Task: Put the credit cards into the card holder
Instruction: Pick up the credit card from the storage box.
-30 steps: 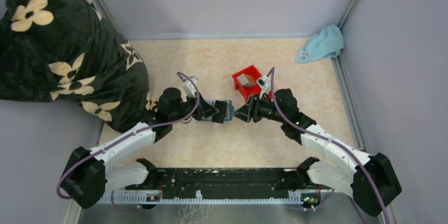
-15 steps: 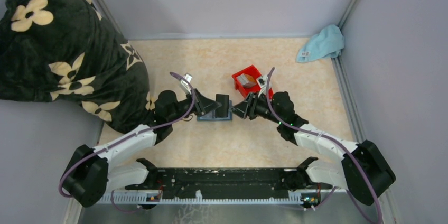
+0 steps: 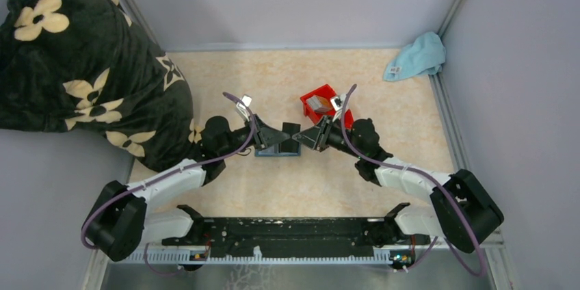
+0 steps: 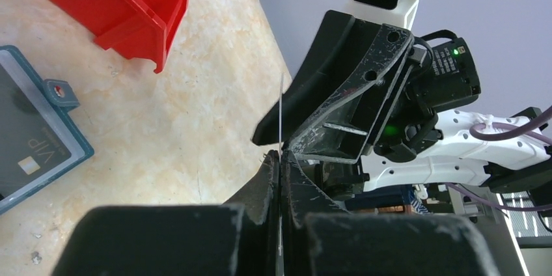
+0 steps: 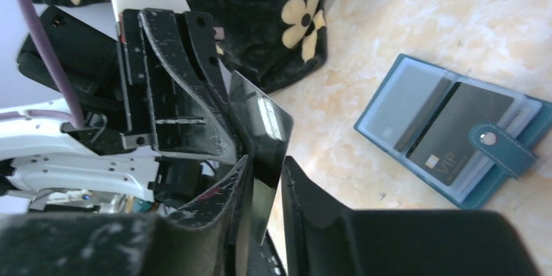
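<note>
While left jaws pinch a thin grey-silver card [image 5: 267, 139], right jaws straddle it.
Right jaws' grip: cannot tell.

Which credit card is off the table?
The dark card pinched in the left gripper, above the table; the VIP card lies flat in the open card holder.

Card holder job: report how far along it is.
Done: the card holder lies open with one dark VIP card sleeved. In hand: a second card is clamped by the left gripper, and the right gripper straddles it, grip unclear. Left: sleeve that card, then what looks like another grey card in the red bin.
</note>
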Available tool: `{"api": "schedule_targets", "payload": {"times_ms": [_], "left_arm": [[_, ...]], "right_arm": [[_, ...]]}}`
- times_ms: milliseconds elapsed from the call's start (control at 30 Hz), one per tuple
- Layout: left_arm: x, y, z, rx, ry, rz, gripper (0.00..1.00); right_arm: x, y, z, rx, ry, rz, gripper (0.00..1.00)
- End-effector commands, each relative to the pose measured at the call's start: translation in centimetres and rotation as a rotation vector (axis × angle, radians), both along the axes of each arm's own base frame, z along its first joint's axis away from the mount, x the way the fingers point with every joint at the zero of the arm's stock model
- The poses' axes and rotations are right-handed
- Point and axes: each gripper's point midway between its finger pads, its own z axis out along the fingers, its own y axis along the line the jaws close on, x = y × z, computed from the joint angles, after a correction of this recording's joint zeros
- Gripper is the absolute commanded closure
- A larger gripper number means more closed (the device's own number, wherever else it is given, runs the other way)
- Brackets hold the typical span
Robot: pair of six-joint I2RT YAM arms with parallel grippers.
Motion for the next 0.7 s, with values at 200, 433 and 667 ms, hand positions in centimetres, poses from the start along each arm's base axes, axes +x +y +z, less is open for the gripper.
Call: {"api": "schedule_targets", "payload": {"times_ms": [200, 433, 667], "left_arm": [[1.0, 1.0, -0.1, -0.045, 0.050, 0.035, 0.61], [3.9, 5.4, -3.3, 0.038, 0.189, 0.280, 0.42], [5.9, 11.1, -6.1, 0.223, 0.251, 0.610, 0.43]], "right_arm": [[-1.3, 1.1, 3.1, 0.186, -0.037, 0.087, 1.00], [-0.6, 1.4, 3.1, 0.167, -0.023, 0.072, 1.00], [2.4, 1.9, 0.7, -0.013, 0.032, -0.002, 1.00]]}}
